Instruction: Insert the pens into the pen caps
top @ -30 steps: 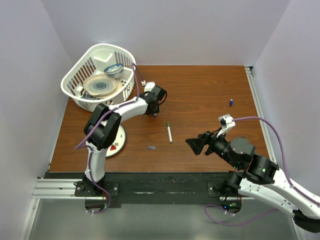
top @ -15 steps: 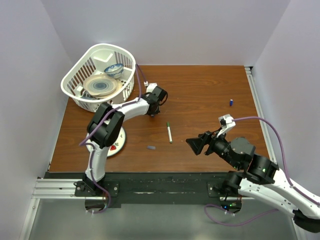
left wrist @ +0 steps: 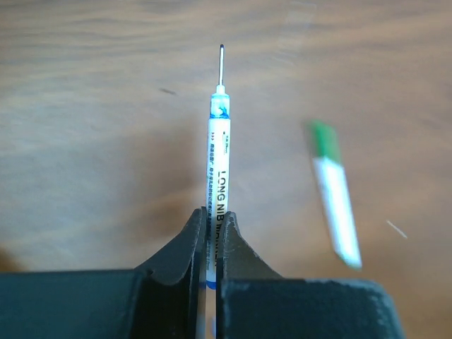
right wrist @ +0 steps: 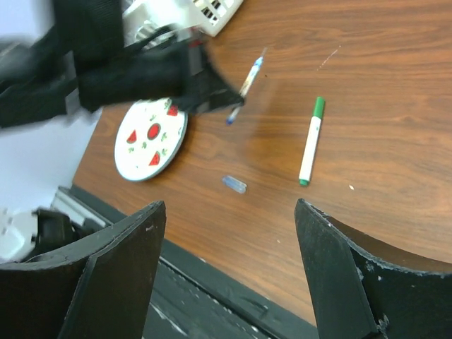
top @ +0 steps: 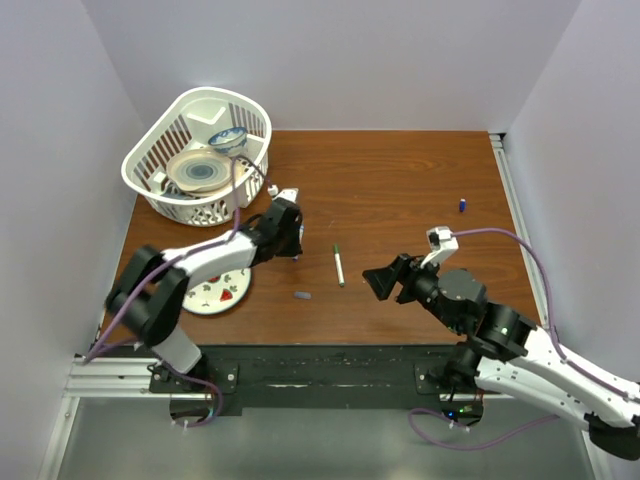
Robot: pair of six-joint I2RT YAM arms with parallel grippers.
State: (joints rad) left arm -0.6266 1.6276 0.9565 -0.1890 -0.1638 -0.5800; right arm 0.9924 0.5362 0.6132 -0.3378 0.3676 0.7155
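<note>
Fingers (left wrist: pixel 189 244) of the left gripper (left wrist: pixel 212 216) are closed on a blue-banded pen (left wrist: pixel 217 159), its nib bare, over the table (top: pixel 400 180). The right gripper (right wrist: pixel 226 282) is spread wide and holds nothing. A green-ended pen (top: pixel 339 265) lies between the grippers, with a grey-purple cap (top: pixel 302 295) near it. A blue cap (top: pixel 462 205) lies well apart. A plate (top: pixel 210 295) and a basket (top: pixel 150 185) stand at left.

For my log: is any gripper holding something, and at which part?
The left gripper holds a blue-banded white pen by the rear of its barrel, nib pointing away. The right gripper is open and empty.
</note>
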